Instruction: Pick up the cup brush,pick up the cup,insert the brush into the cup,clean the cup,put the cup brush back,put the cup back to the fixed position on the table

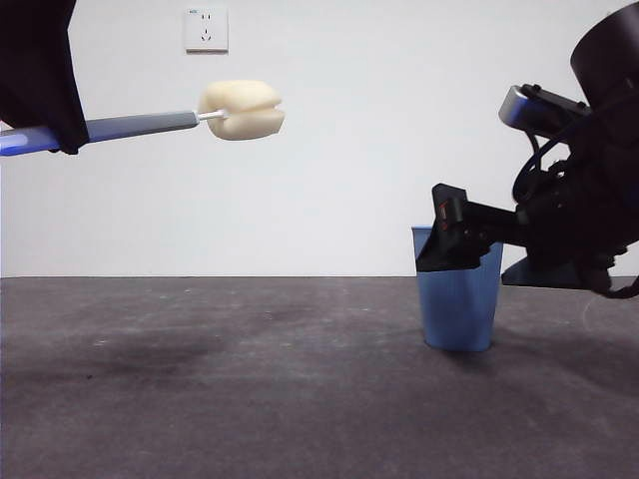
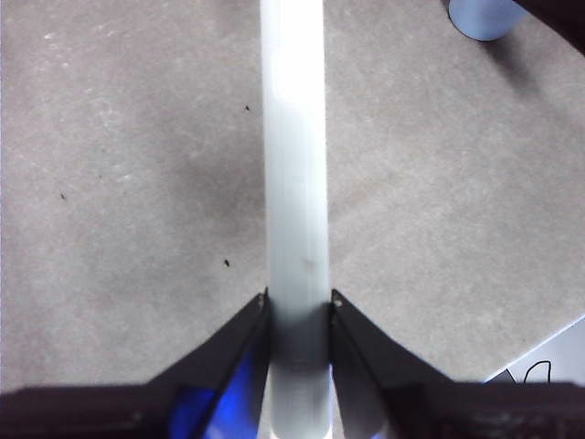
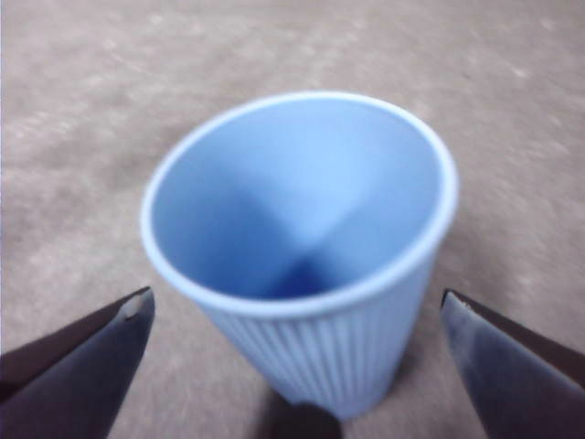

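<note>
A white wall [image 1: 349, 200] forms the backdrop in the front view, with a white wall socket [image 1: 206, 29] mounted high on it towards the left, while the left wrist view shows a white surface [image 2: 556, 352] bearing a thin black cable [image 2: 533, 370].

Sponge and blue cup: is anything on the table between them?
Nothing. The front view shows only bare table between the raised cup brush and the cup.
</note>
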Robot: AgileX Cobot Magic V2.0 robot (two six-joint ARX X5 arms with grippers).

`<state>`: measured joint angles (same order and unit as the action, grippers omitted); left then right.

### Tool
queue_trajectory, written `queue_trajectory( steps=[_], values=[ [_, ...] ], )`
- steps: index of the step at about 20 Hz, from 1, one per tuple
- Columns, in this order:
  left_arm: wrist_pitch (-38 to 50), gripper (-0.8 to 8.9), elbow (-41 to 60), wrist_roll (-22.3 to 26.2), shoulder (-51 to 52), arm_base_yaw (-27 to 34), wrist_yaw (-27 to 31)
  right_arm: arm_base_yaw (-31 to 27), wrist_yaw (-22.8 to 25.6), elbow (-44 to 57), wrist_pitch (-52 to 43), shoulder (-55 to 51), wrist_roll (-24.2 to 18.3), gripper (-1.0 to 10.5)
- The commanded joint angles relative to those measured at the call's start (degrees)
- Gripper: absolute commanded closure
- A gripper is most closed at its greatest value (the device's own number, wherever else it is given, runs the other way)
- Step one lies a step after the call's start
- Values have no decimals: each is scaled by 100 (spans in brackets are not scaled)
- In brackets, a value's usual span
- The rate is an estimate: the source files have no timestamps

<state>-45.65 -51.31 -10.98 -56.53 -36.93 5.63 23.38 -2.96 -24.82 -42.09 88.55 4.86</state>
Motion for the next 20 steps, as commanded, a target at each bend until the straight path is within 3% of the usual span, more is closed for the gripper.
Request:
queue_trajectory(
  steps=[1, 7, 9, 13, 17, 19, 20],
  values=[
    [20, 822, 13, 4, 9, -22, 20, -20, -9, 50, -339, 299, -50, 322],
    [20, 822, 13, -85, 9, -22, 20, -20, 7, 11, -1121, 752, -46, 424],
    [17, 822, 13, -85, 9, -22, 20, -35, 11, -17, -1154, 798, -46, 583],
    [13, 822, 13, -85, 9, -24, 17, -46, 17, -28, -1174, 822, -52, 752],
    [9, 822, 13, -83, 9, -22, 17, -46, 13, -28, -1193, 822, -63, 831],
    [-7, 822, 13, -79, 9, -22, 17, -46, 11, -26, -1228, 807, -92, 963],
    [-26, 822, 13, -57, 9, -22, 20, -46, 9, -28, -1231, 761, -90, 962]
  ],
)
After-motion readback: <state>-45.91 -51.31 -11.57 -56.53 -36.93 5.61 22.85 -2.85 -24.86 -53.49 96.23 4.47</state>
